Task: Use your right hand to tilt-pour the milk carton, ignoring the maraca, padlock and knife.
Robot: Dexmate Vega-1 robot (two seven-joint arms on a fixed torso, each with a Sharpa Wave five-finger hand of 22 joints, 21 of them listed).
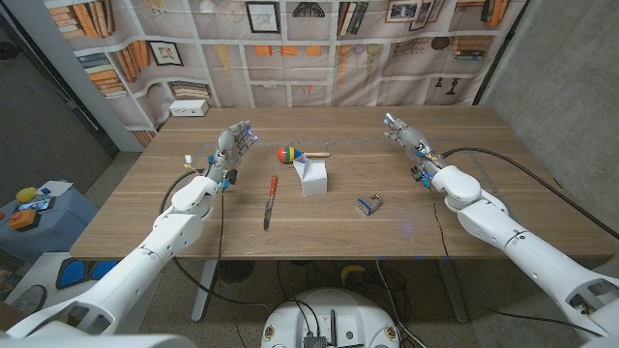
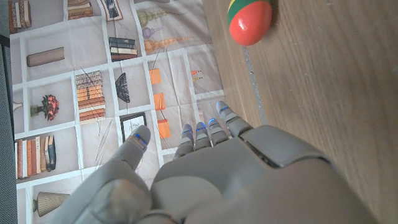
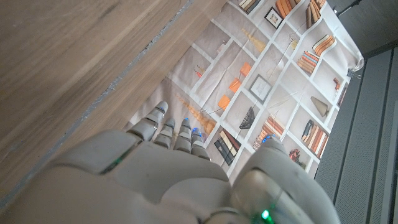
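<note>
White milk carton (image 1: pixel 312 177) stands upright near the middle of the wooden tabletop (image 1: pixel 464 135), gabled top up. I note the maraca (image 1: pixel 289 155) just behind it, the knife (image 1: pixel 270 200) lying lengthwise to its left, the padlock (image 1: pixel 368 204) to its right front. Right hand (image 1: pixel 406 134) and left hand (image 1: pixel 232 145) are raised well apart from everything, fingers (image 3: pixel 163 124) spread, holding nothing. Bare wood lies between right hand and carton.

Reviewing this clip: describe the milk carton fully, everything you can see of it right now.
The milk carton is small and white, apparently paperboard, with a sloped gable top. It stands upright on the wooden table near the middle. The maraca lies close behind it, the knife to its left and the padlock to its right. Nothing touches it; both hands are well away. Any print is too small to read.
</note>
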